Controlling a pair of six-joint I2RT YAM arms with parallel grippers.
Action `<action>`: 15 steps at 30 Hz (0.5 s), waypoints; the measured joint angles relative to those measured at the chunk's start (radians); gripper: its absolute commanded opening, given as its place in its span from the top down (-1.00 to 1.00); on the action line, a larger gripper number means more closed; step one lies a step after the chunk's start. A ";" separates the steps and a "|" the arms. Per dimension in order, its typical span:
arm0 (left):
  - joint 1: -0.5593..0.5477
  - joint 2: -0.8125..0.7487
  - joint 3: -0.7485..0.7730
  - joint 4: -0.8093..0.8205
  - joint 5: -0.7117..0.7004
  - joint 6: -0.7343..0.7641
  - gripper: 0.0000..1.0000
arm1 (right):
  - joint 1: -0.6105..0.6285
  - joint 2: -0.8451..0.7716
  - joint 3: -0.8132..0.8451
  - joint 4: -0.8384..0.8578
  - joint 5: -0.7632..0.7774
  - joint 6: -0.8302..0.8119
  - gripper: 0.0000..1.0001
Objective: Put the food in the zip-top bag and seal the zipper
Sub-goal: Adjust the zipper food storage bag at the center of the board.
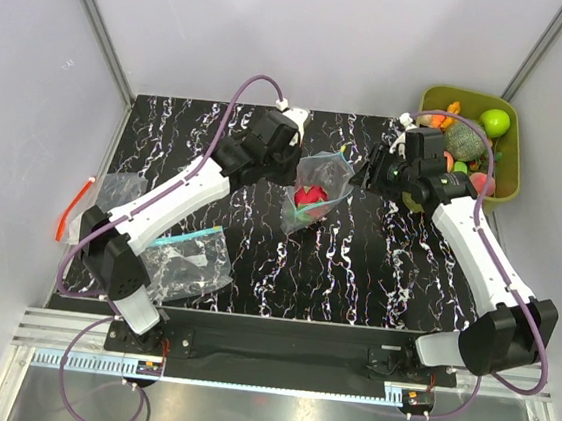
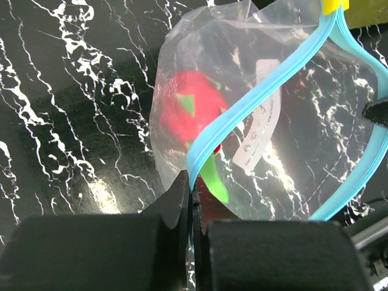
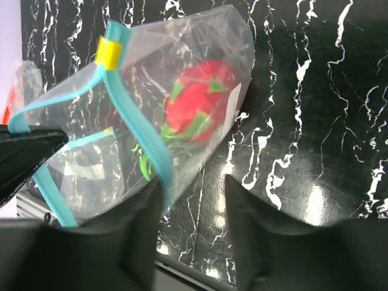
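The zip-top bag [image 1: 315,189] is held up over mid-table with a red toy fruit with green leaves [image 1: 310,198] inside. My left gripper [image 1: 296,175] is shut on the zipper, the blue-green strip [image 2: 254,100], partway along one side of the mouth [image 2: 193,193]. The two strip halves bow apart, so the mouth gapes; a yellow tab [image 2: 334,5] sits at the far end. The fruit [image 2: 189,115] shows through the plastic. My right gripper [image 3: 194,209] is open at the mouth's other side [image 1: 359,174]. The strip's other half is by its left finger [image 3: 142,227], unpinched.
An olive-green tub [image 1: 512,166] at the back right holds more toy food [image 1: 474,145]. A second clear bag [image 1: 190,261] lies front left. A third bag [image 1: 114,189] with an orange-red strip [image 1: 72,207] lies at the left table edge.
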 measured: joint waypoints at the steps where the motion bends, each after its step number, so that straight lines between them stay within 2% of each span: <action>1: 0.000 0.000 -0.006 0.008 -0.005 0.001 1.00 | 0.000 0.003 0.000 0.000 0.002 0.000 -0.11; 3: 0.000 -0.001 -0.023 0.032 -0.016 0.001 1.00 | 0.000 0.002 0.001 0.001 0.018 -0.004 -0.20; 10: 0.000 -0.002 -0.081 0.072 -0.044 0.000 1.00 | -0.029 0.002 0.120 -0.035 0.117 -0.042 -0.14; 15: 0.000 -0.010 -0.082 0.091 -0.053 0.000 1.00 | -0.200 0.003 0.200 -0.001 0.143 -0.044 -0.18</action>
